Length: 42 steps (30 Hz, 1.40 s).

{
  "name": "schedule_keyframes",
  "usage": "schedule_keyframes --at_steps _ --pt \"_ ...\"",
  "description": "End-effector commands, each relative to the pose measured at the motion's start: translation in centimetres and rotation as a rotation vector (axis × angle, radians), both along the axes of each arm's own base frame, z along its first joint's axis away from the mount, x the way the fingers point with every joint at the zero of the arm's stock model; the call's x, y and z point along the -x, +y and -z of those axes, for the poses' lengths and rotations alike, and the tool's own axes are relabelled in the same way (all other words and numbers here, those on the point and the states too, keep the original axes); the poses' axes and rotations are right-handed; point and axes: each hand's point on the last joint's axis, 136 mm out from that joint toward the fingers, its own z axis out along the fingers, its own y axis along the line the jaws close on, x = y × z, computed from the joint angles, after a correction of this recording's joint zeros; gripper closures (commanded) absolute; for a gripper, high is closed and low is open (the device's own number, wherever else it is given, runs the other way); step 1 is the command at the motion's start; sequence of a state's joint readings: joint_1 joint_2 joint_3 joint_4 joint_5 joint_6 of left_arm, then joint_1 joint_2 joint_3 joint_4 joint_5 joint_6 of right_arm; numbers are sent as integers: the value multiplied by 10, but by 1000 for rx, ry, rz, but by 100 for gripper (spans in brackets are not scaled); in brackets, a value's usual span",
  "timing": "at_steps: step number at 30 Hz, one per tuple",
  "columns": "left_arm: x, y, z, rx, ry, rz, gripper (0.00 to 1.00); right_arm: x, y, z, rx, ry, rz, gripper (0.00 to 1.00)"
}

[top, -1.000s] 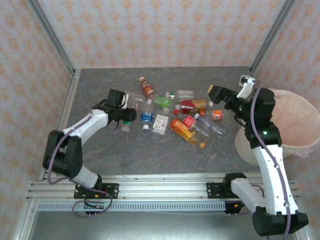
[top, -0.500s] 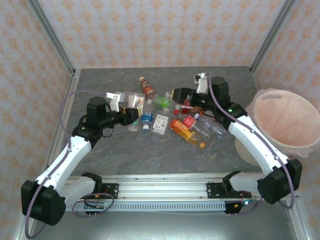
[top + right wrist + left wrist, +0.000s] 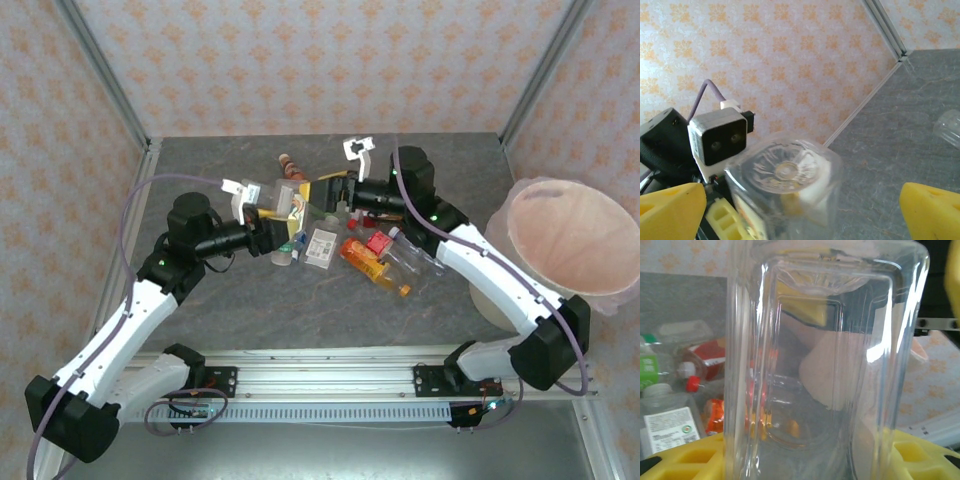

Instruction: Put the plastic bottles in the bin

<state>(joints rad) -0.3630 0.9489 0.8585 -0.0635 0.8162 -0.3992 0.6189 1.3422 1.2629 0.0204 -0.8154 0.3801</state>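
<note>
Clear bottle (image 3: 825, 365) in left end effector (image 3: 283, 222); right end effector (image 3: 800, 210) wide; bottle pile (image 3: 385, 252) beside.

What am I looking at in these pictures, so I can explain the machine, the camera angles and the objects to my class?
These are two robot arms bolted to the edge of a grey table, each ending in a two-finger gripper with yellow fingers. The overhead picture looks down from behind them: loose plastic bottles lie in a heap on the table, and the bag-lined bin stands at the right. The other two pictures come from small cameras on the wrists. The left gripper is shut on a clear square bottle, lifted off the table; its wrist camera looks straight through it. The right gripper is open, facing that bottle's base, so a handover looks likely.
</note>
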Motion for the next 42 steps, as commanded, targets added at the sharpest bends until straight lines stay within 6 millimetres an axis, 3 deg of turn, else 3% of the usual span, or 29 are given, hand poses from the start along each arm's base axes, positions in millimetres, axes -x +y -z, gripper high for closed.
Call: schedule_keyframes --at_steps 1,4,12,17,29,37,42 --pt "-18 19 -10 -73 -59 -197 64 -7 9 4 66 -9 42 1" --pt "-22 29 -7 -195 -137 -308 64 -7 18 12 79 5 56 1" --pt "-20 18 -3 -249 -151 -248 64 -26 35 17 -8 145 117 1" --pt "-24 21 1 -278 -143 -277 63 -25 45 19 -12 156 86 2" --pt "-28 21 15 -338 -100 -287 61 -23 54 33 71 153 61 28" --pt "-33 20 27 -386 -49 -285 60 -18 60 42 132 149 26 33" --pt "-35 15 30 -384 -38 -268 59 -18 58 46 158 140 39 42"
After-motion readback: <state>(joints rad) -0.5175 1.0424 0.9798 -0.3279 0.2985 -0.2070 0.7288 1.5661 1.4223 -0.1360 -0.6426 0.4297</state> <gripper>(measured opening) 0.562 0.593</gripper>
